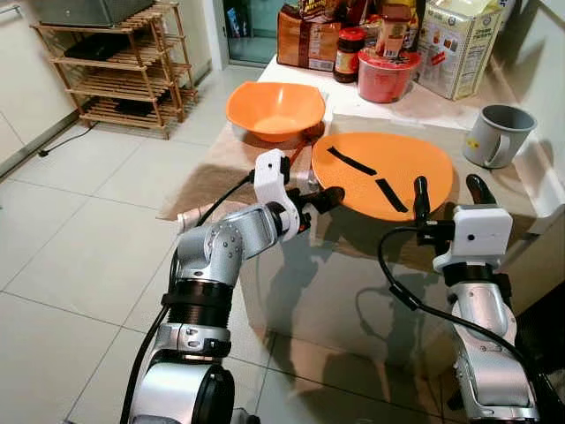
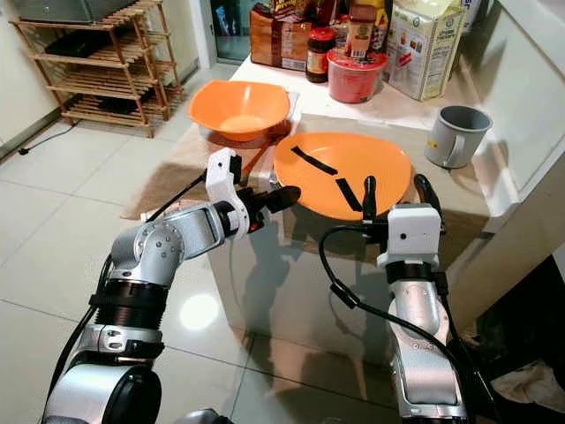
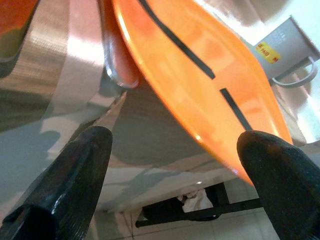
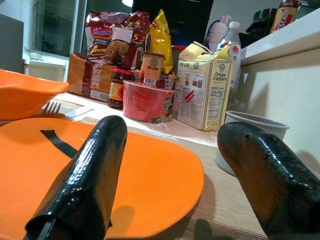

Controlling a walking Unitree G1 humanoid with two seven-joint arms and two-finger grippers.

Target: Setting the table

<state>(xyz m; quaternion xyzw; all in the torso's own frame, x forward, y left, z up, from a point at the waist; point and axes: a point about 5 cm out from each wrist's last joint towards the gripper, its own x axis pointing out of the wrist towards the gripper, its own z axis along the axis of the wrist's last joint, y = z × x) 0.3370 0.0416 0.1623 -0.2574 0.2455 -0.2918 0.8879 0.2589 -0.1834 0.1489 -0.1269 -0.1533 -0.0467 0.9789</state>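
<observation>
The orange plate [image 1: 381, 172] took up the near middle of the surface [image 1: 424, 106], its edge reaching the front rim, so little bare room lay before it. The left gripper [image 1: 328, 196] stood with fingers spread at the plate's near-left edge; the right gripper [image 1: 448, 193], fingers apart, stood over its near-right edge. The orange bowl [image 1: 274, 108] blocked the far left. Between plate and grey mug [image 1: 496, 135] a bare strip stayed passable. Jars and food packets [image 1: 388, 44] crowded the back, near the wall on the right.
</observation>
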